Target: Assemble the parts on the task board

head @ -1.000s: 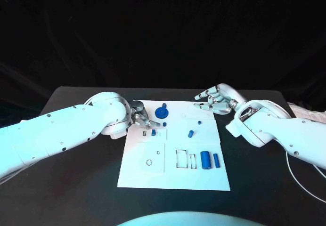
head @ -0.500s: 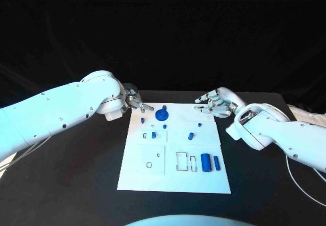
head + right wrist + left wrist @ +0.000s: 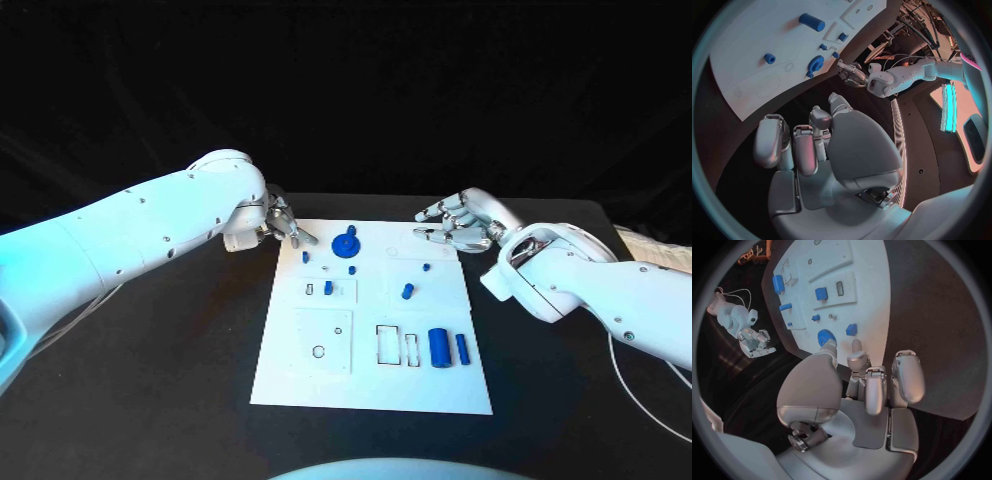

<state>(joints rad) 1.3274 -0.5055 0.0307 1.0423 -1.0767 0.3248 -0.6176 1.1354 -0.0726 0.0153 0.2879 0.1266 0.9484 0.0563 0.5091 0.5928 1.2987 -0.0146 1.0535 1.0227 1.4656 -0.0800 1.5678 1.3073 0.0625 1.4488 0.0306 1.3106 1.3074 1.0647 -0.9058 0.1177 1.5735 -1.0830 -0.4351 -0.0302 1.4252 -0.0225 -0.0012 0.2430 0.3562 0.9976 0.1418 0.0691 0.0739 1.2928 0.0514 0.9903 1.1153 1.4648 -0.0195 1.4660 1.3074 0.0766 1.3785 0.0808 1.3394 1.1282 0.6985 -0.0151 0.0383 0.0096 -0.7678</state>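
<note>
Head view from above: a white task board [image 3: 372, 385] lies in the middle of a black table [image 3: 159, 380], long side running away from the robot. Small blue parts sit on it. A round blue disc part [image 3: 345, 242] stands near the far edge. Nearer the robot, a thick blue cylinder [image 3: 437, 348] and a thinner blue rod [image 3: 462, 348] lie side by side, next to rectangular outlines on the board. A short blue peg [image 3: 408, 291] lies around mid-board, and a small blue block [image 3: 329, 287] sits in a marked slot on the left half.

The left hand [image 3: 278, 222] hangs over the table just off the board's far left corner, fingers loosely curled and apart, holding nothing. The left wrist view shows its fingers [image 3: 871, 385] empty, with the disc part [image 3: 824, 337] just beyond the fingertips on the board [image 3: 870, 285].

The right hand [image 3: 459, 221] sits at the board's far right corner, fingers bent but separated, gripping nothing. The right wrist view shows the same empty fingers [image 3: 804, 145] above dark table, the board [image 3: 748, 55] beyond them
</note>
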